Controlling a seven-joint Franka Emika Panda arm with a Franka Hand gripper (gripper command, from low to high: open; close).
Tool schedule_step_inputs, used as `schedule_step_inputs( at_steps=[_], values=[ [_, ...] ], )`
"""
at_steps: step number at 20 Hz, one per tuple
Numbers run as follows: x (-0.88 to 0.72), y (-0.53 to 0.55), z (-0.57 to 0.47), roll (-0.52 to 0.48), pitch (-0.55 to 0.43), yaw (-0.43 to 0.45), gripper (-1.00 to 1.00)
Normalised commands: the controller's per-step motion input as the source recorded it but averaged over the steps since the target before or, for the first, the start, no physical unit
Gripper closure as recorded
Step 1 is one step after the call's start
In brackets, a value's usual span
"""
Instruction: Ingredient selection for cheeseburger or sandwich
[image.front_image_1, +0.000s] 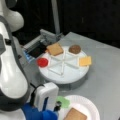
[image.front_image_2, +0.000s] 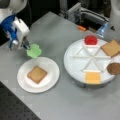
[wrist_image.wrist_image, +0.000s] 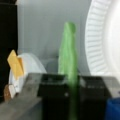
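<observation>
My gripper (image.front_image_2: 26, 46) is shut on the green leaf piece (image.front_image_2: 34, 51) and holds it just off the upper-left rim of the white paper plate (image.front_image_2: 51, 75). One toast square (image.front_image_2: 37, 74) lies alone on that plate. In the wrist view the green leaf (wrist_image.wrist_image: 68, 53) hangs edge-on between the fingers, with the paper plate (wrist_image.wrist_image: 100, 37) to its right. The gripper (image.front_image_1: 57, 105) and the leaf (image.front_image_1: 63, 102) also show at a front view's bottom. On the white divided tray (image.front_image_2: 75, 65) rest a red disc (image.front_image_2: 90, 40), a second toast square (image.front_image_2: 111, 48), a dark brown disc (image.front_image_2: 114, 68) and a yellow square (image.front_image_2: 92, 77).
The grey table (image.front_image_2: 52, 32) carries both the plate and the tray. A grey metal fixture (image.front_image_1: 42, 40) with an orange piece (image.front_image_2: 81, 28) stands behind the tray. Black matting (image.front_image_2: 15, 110) borders the table's near edge.
</observation>
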Motion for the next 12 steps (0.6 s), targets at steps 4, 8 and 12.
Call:
schedule_step_inputs(
  at_steps=[4, 8, 12],
  values=[
    [0.26, 0.05, 0.02, -0.425, 0.170, 0.078, 1.00],
    [0.22, 0.21, 0.08, -0.417, 0.167, 0.042, 1.00],
    [0.18, 0.27, 0.07, -0.356, 0.156, 0.007, 1.00]
  ],
)
